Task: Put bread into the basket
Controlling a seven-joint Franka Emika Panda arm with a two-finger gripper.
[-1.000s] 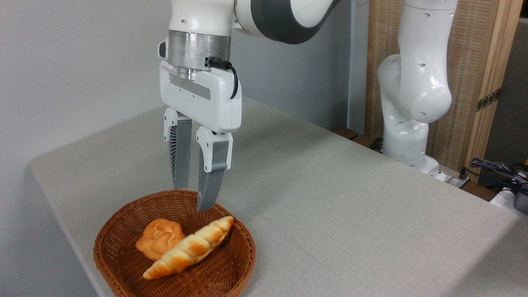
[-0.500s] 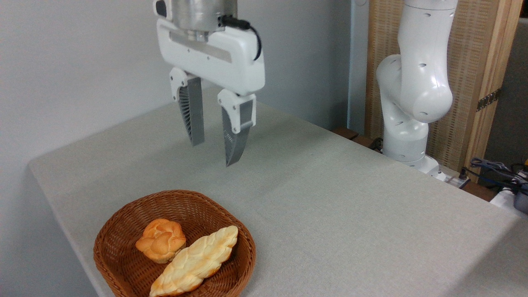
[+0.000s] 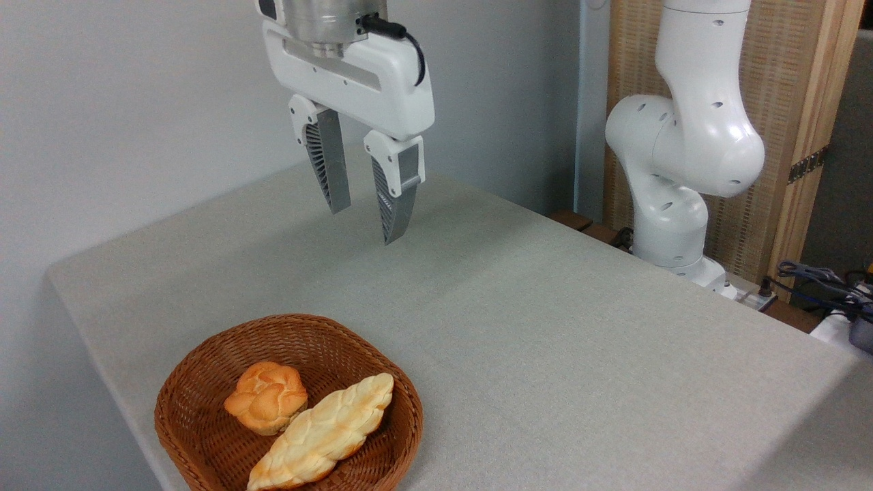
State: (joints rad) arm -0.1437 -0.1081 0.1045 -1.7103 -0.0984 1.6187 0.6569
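The bread [image 3: 321,434] lies in the basket [image 3: 204,354], well below the empty pincer [image 3: 365,221], its fingers parted.

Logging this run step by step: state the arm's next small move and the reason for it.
Probably just retreat up and away, with nothing left to grasp. The bread lies inside the basket beside the bun, and the gripper hangs open and empty well above the table, so the task looks finished.

The bread [image 3: 322,435] lies in the basket [image 3: 204,361], right of a bun [image 3: 267,397], at the table's [image 3: 545,327] front-left.
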